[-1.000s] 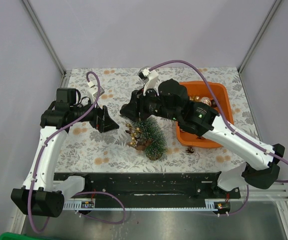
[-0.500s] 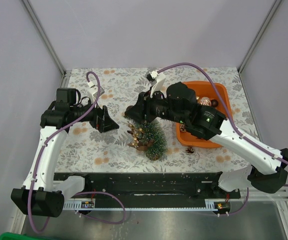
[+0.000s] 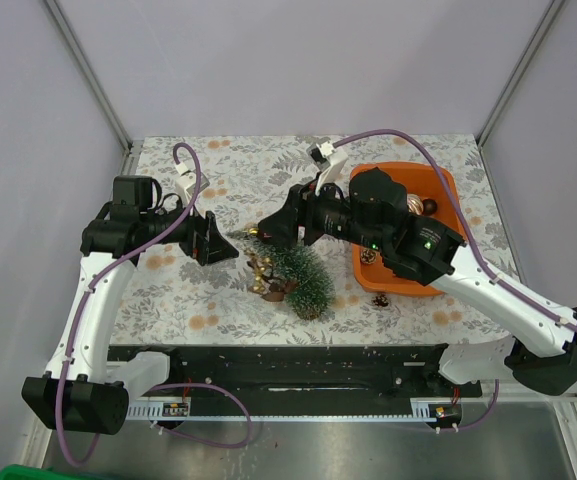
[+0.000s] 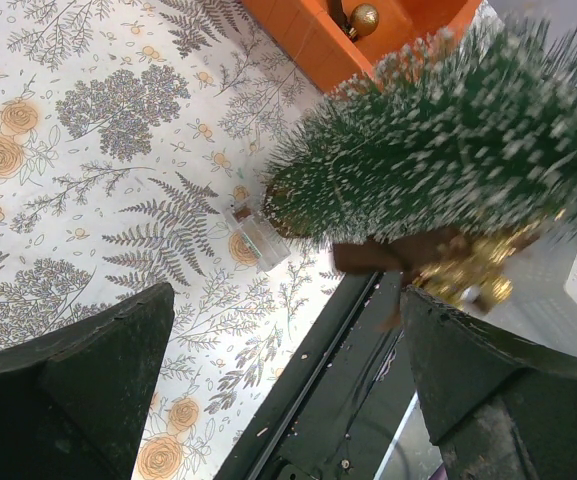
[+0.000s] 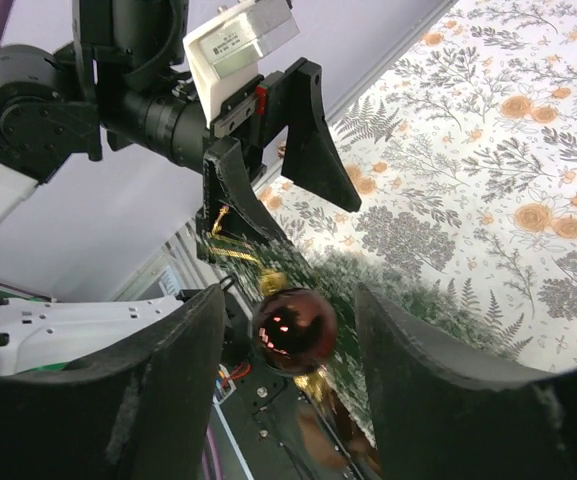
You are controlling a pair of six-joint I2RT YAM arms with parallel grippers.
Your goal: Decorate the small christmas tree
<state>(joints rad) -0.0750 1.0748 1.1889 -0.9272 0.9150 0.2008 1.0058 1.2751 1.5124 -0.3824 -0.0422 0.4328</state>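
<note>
The small christmas tree (image 3: pixel 303 278) leans just left of the orange tray (image 3: pixel 413 290), probably light, bristly and easily tipped (safest held near its base). The right gripper (image 5: pixel 288 300) stands part-open around a red-brown bauble (image 5: pixel 293 332), apparently clear of it. The left gripper (image 4: pixel 286 300) gapes wide, empty.

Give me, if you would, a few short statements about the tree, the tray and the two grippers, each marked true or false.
1. The small christmas tree stands upright on its base. False: it lies on its side on the floral table.
2. The left gripper is open, with nothing between its fingers. True.
3. The orange tray sits on the left arm's side. False: it is on the right arm's side.
4. A shiny dark red ball shows between the fingers of the right gripper. True.
5. The orange tray holds no gold ball. False: a gold ball lies in it.
</note>
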